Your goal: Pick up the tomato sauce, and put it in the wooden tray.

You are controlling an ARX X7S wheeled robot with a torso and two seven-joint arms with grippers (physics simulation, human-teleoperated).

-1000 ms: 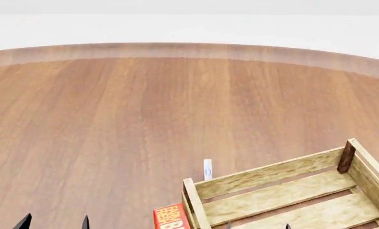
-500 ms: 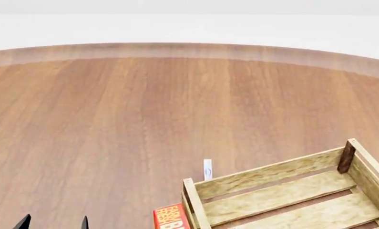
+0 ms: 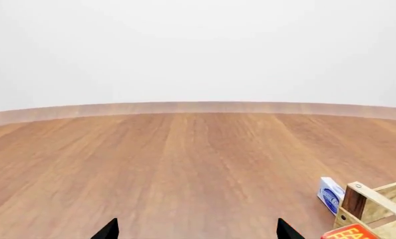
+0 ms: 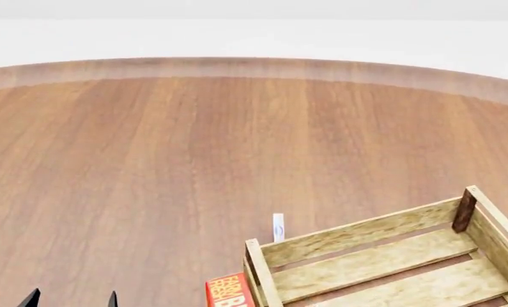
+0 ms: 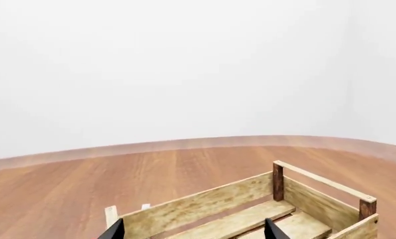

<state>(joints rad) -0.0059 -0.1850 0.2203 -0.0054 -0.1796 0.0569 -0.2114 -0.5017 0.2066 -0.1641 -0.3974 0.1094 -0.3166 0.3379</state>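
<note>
The tomato sauce can is out of view in every frame. The wooden tray (image 4: 381, 256), a light slatted crate with darker corner posts, sits at the lower right of the head view and looks empty in the part that shows. My left gripper (image 4: 72, 299) is open and empty, with only its black tips showing at the bottom left, well left of the tray. In the left wrist view, the left gripper (image 3: 198, 230) has its tips wide apart over bare floor. My right gripper (image 5: 194, 230) is open and empty, just before the tray's near wall (image 5: 204, 204). It is outside the head view.
A red box (image 4: 228, 291) lies against the tray's left corner, also in the left wrist view (image 3: 350, 233). A small white-and-blue box (image 4: 278, 227) stands just behind that corner, and the left wrist view shows it too (image 3: 330, 195). Wooden floor stretches to a curved white wall.
The right gripper's tips, seen at the head view's bottom edge a second ago, have dropped out of that view. The left tips have sunk slightly lower.
</note>
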